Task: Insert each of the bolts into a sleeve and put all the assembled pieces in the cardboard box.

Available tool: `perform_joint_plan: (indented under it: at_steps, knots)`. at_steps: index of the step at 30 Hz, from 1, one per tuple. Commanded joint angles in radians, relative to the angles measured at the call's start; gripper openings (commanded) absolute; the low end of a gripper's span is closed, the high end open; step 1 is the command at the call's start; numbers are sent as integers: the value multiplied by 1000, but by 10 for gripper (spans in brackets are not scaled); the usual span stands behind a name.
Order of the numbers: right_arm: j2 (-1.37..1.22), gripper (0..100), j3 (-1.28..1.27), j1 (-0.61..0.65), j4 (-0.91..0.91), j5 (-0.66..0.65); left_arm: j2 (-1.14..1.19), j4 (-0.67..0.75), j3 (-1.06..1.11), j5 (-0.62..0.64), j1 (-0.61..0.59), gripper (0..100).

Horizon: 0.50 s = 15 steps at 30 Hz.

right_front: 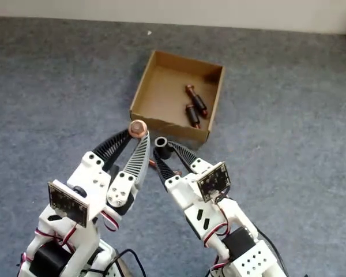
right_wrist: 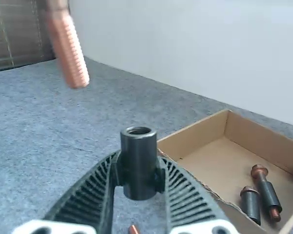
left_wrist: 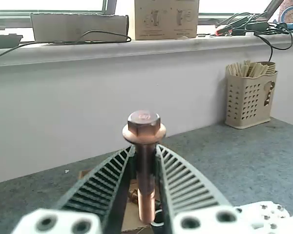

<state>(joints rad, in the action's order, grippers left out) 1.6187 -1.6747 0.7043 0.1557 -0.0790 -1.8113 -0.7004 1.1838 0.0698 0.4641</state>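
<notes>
Pinching bolt (left_wrist: 144, 126) in left pincer (left_wrist: 145, 158) and sleeve (right_wrist: 138, 146) in right pincer (right_wrist: 138, 170), not joined yet; gotta line tip over bore next.

Grey carpeted table (right_front: 46, 86) bears 1 cardboard box (right_front: 161, 95).

The black ribbed left gripper (right_front: 136, 136) clamps an upright copper hex bolt (right_front: 138, 127). The right gripper (right_front: 163, 152), just beside it, clamps a black cylindrical sleeve (right_front: 161, 143), bore up.

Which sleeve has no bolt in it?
The sleeve upright in the right gripper: its hole is open and empty. The two sleeves lying in the box each have a bolt through them.
</notes>
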Motion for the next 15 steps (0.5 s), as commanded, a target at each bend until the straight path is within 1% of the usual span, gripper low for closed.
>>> perform_joint_plan:
  at_steps: [1,6,10,15]
  knots:
    - [19,5,-70,13,-36,-12,-4,31,-58,12,65,6]
    - [19,5,-90,15,-36,-15,7,34,-48,9,131,6]
    - [21,5,-94,16,-38,-83,7,37,-7,9,134,6]
    - [21,5,-94,10,-39,-84,7,37,4,11,136,6]
